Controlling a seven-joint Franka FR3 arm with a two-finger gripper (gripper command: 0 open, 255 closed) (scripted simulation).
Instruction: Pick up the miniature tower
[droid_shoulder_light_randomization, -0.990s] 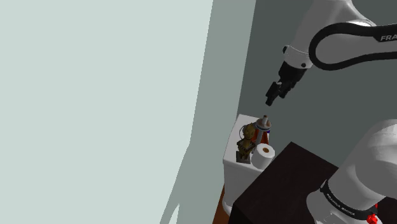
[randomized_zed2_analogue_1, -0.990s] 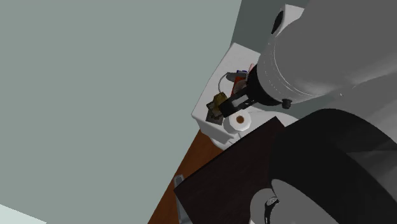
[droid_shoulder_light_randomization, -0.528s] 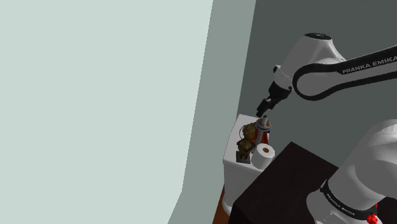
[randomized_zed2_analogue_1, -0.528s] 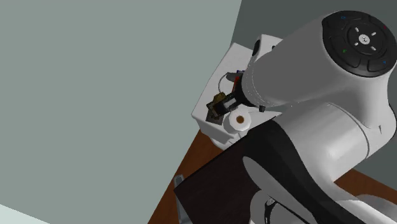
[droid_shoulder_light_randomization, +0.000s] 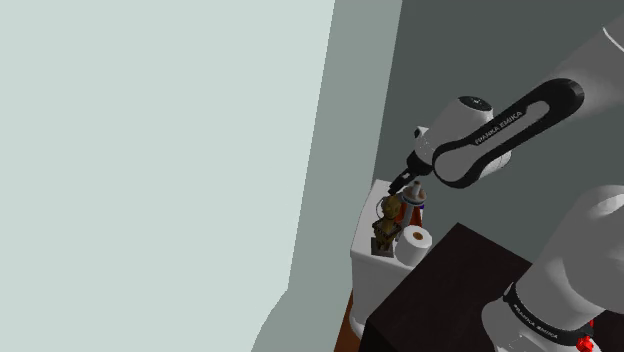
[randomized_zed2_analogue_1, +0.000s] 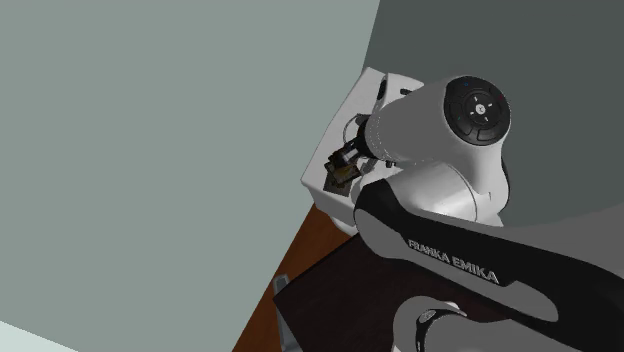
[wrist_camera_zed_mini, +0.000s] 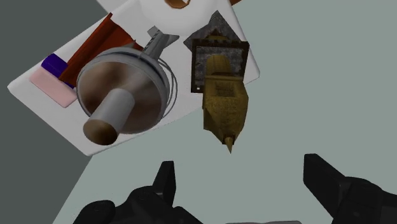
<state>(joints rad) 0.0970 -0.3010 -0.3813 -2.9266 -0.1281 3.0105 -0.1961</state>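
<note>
Your gripper (wrist_camera_zed_mini: 245, 184) is open, fingers wide apart and holding nothing, poised above the tower (wrist_camera_zed_mini: 222, 95). The tower stands upright on its dark square base at the edge of a white top (wrist_camera_zed_mini: 183, 105). Risks noted: a bottle (wrist_camera_zed_mini: 124, 95) stands just beside the tower, so a finger descending on that side could strike it. The tower tapers to a point, so a high grip may slip off. A sideways nudge could tip the tower over the near edge. A paper roll (droid_shoulder_light_randomization: 416, 240) also sits near the tower. Beyond the tower a pale grey-green wall (droid_shoulder_light_randomization: 150, 150) meets a darker grey one, and red-brown floor (randomized_zed2_analogue_1: 300, 245) lies below it.
</note>
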